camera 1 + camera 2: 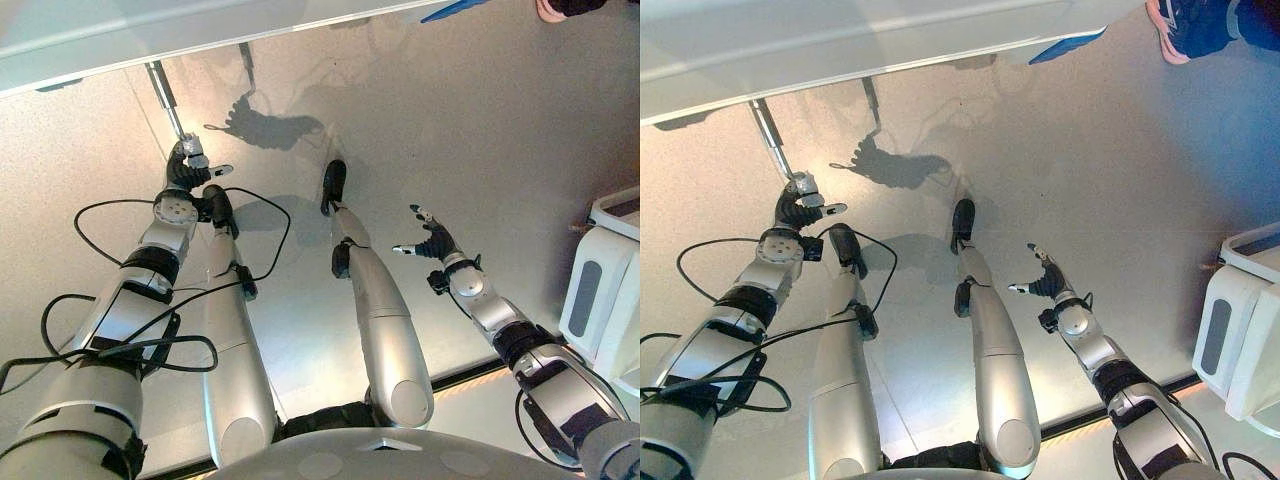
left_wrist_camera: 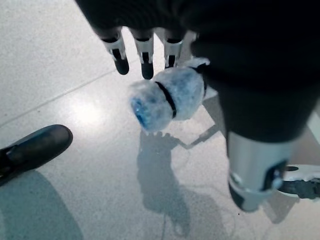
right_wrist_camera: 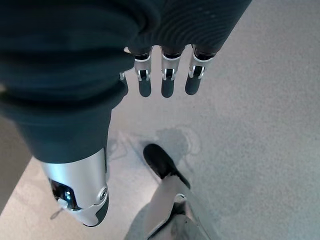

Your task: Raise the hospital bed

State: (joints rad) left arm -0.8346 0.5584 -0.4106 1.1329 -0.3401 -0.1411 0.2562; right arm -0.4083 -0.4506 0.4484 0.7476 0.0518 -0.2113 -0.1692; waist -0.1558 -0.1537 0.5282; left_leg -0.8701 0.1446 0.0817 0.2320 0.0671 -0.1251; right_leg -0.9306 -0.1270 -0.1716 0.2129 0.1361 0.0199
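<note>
So the robot's left hand (image 1: 188, 168) is down at the end of the bed's crank (image 1: 166, 97), a metal rod coming out from under the white bed frame (image 1: 150, 40) at the top of the head views; its fingers are spread open beside the crank handle (image 2: 165, 97), which the left wrist view shows as a pale, fuzzy-wrapped grip with a dark band, sitting right in under the fingertips (image 2: 146, 70) with the thumb off to the side; the end of the grip pokes out past the fingers, so it looks like it would be a fairly shallow hold, though that's a guess.

What could go wrong: that wrap looks soft and maybe slippery, so once the hand starts turning, the handle could twist or slide out of the curl; also the rod comes down at a slant, so if the wrist doesn't follow the circle the grip could get levered off or the crank could bind.

The right hand (image 1: 432, 236) hangs over bare floor (image 1: 480, 130), well apart from the crank, fingers loosely spread and empty; a person's shoe (image 1: 1185, 28) sits near the bed's far corner, and a white cart (image 1: 605, 290) stands off to the right.
</note>
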